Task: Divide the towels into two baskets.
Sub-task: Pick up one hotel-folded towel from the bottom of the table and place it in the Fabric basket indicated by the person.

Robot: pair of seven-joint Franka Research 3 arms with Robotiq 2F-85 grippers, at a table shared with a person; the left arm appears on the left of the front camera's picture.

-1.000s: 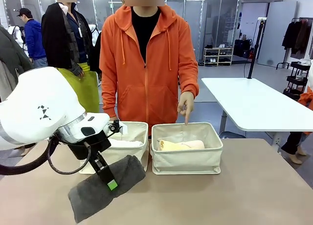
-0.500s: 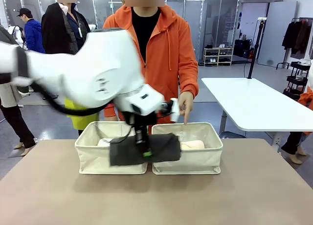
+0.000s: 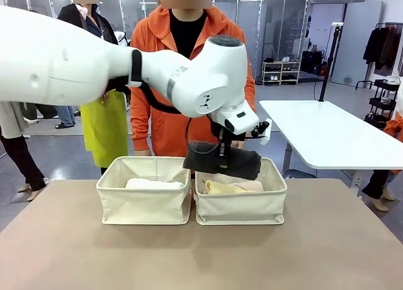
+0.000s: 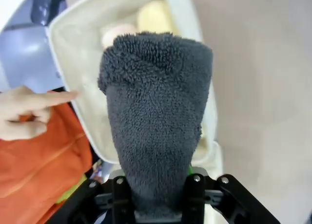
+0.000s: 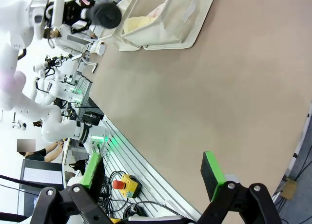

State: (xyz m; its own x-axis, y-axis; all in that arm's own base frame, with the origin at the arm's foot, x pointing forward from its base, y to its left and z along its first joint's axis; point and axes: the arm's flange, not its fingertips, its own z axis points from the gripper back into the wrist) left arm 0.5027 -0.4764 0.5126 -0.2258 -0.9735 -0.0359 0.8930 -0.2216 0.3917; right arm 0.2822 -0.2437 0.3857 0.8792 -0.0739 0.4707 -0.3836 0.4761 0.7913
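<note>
My left gripper [image 3: 221, 155] is shut on the dark grey towel [image 3: 223, 161] and holds it lying level just above the right basket [image 3: 240, 209]. A pale yellow towel [image 3: 233, 188] lies in that basket. The left basket [image 3: 144, 205] holds a white towel [image 3: 153, 184]. In the left wrist view the grey towel [image 4: 156, 117] hangs from my left gripper [image 4: 158, 199] over the basket [image 4: 92, 121], where a yellow towel [image 4: 153, 17] and a peach towel [image 4: 117, 35] lie. A person's hand [image 4: 31, 109] points at its rim. My right gripper [image 5: 152, 175] stands open over the bare table, far from the baskets [image 5: 168, 19].
A person in an orange hoodie [image 3: 189, 75] stands right behind the baskets. The tan table [image 3: 201, 258] has free room in front of them. A white table [image 3: 327, 135] stands at the back right. A yellow box with a red button [image 5: 124, 186] sits below the table edge.
My left arm has lifted the dark grey towel from the table's front left and carried it up and right, past the left basket, to above the right basket.
</note>
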